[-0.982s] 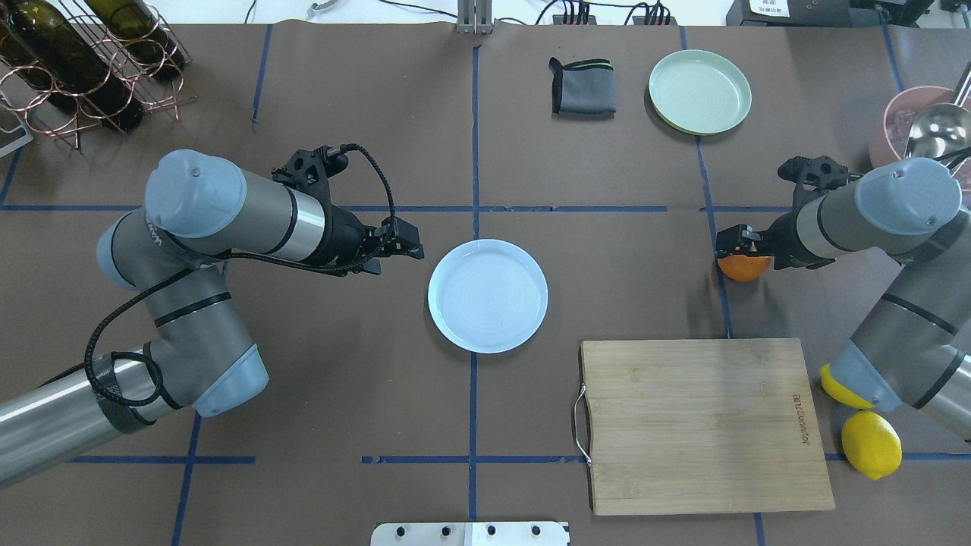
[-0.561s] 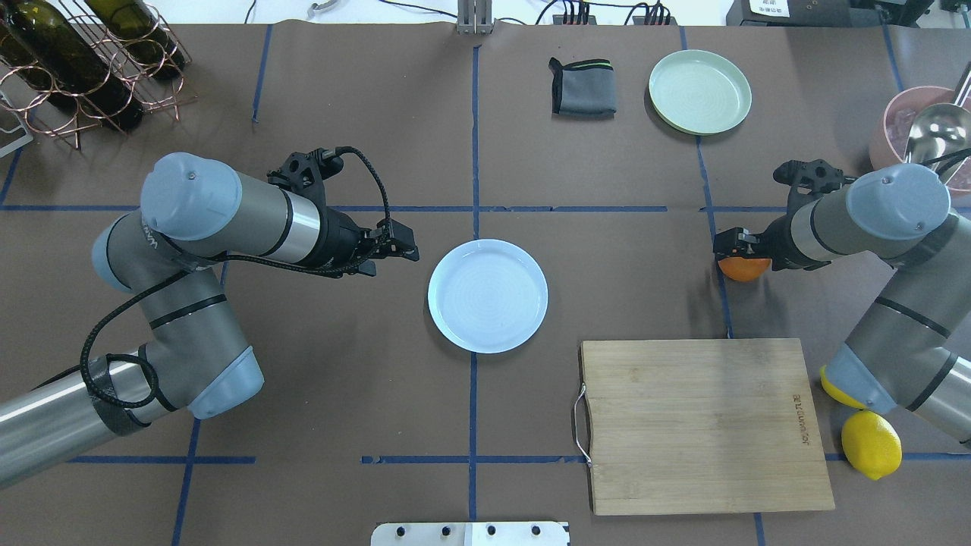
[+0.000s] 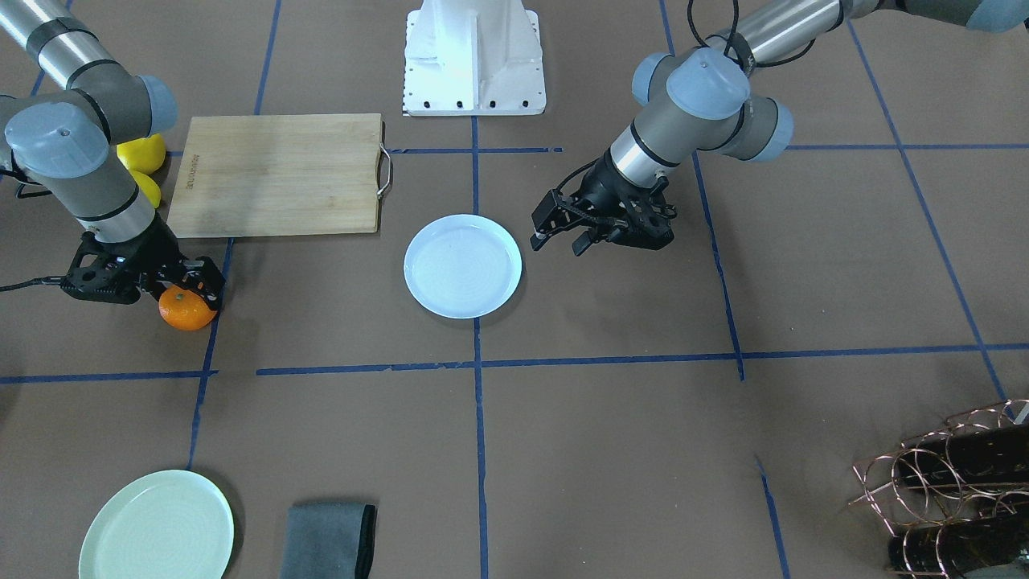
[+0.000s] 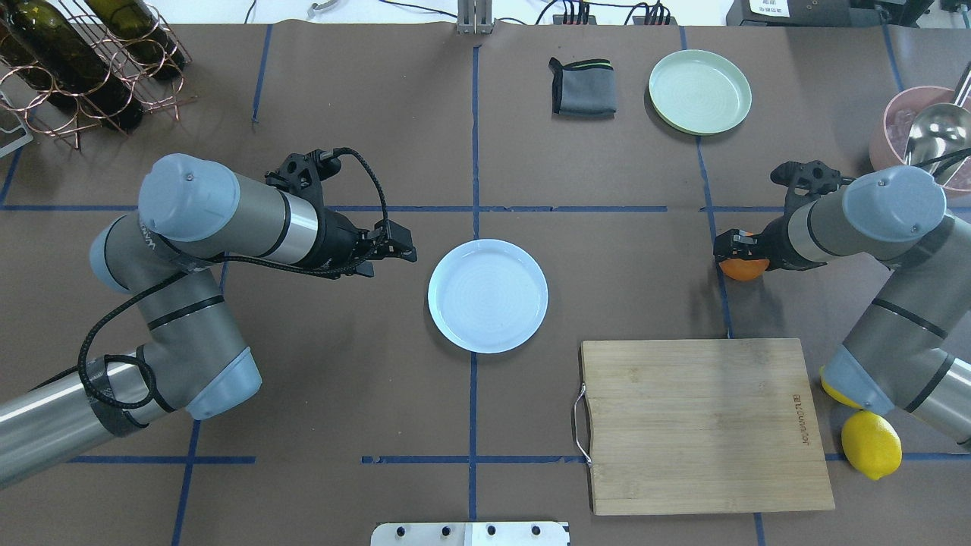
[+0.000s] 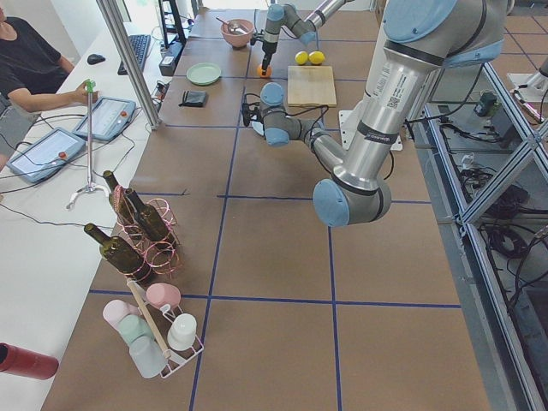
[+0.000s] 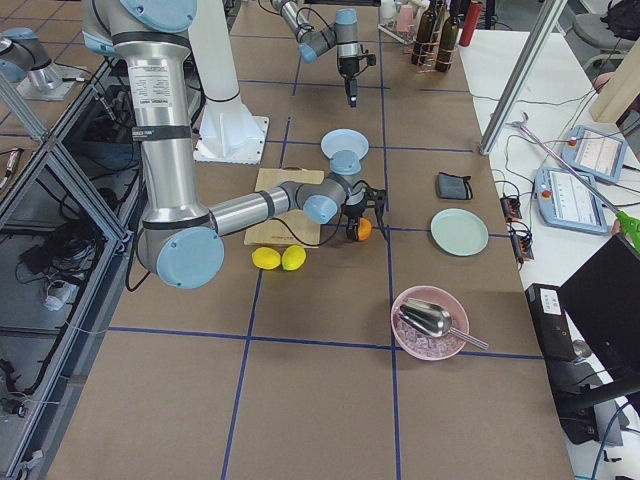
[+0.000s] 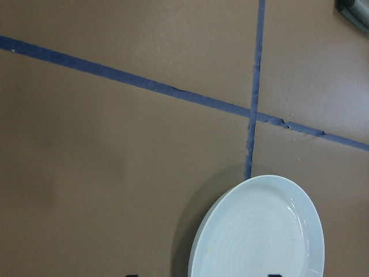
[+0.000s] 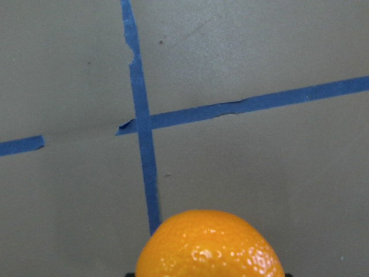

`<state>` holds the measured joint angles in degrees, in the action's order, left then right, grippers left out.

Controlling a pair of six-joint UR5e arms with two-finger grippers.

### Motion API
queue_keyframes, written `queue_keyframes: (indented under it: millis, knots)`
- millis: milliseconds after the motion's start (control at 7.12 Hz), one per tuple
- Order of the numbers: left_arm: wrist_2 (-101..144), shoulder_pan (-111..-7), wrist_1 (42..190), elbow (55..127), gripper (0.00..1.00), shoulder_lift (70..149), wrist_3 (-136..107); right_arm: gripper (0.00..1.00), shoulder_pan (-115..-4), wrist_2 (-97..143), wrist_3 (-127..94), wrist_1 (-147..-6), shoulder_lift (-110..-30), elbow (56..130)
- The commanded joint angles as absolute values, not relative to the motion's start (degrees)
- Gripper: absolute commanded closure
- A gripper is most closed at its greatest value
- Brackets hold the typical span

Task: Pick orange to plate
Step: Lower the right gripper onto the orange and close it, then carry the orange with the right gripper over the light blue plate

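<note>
The orange (image 4: 744,269) rests on the brown table at the right, on a blue tape line; it also shows as the orange (image 3: 186,312) in the front view. My right gripper (image 4: 734,250) is low over it, open, with its fingers on either side of the fruit. The right wrist view has the orange (image 8: 210,245) close up at the bottom centre. The white, faintly bluish plate (image 4: 487,295) lies bare at the table's centre. Just left of the plate hovers my left gripper (image 4: 398,254), open and holding nothing.
A wooden cutting board (image 4: 705,425) lies near the front right, with two lemons (image 4: 871,444) beside it. A pale green plate (image 4: 699,92) and a grey cloth (image 4: 582,87) sit at the back. A pink bowl (image 4: 891,129) and a bottle rack (image 4: 76,61) occupy the back corners.
My right arm has drawn in slightly and its gripper has settled lower around the orange, which has stayed in place. The left arm has shifted a little to the left.
</note>
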<state>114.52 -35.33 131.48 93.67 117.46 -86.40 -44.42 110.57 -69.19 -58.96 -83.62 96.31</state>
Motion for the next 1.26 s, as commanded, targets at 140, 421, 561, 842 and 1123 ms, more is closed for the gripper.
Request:
queue_keyframes:
  millis: [140, 421, 561, 842, 1123]
  knots:
    - [114.5, -36.2, 131.5, 98.0, 0.20, 115.8, -86.0, 1.00, -42.0, 111.1, -74.7, -64.2, -77.7, 104.3]
    - [115.0, -37.9, 131.6, 102.2, 0.20, 111.7, -85.7, 1.00, -33.4, 107.1, -85.9, -69.9, -66.8, 104.7]
    - [115.1, -38.1, 131.7, 102.7, 0.20, 109.8, -85.4, 1.00, -28.4, 101.8, -88.3, -71.3, -62.5, 103.4]
    - [115.0, -38.1, 132.5, 103.5, 0.20, 108.2, -83.6, 1.00, -24.6, 98.2, -89.2, -70.7, -57.3, 96.1]
    - [115.0, -38.1, 132.5, 103.3, 0.19, 108.1, -83.5, 1.00, -24.0, 96.8, -89.3, -70.7, -55.1, 93.3]
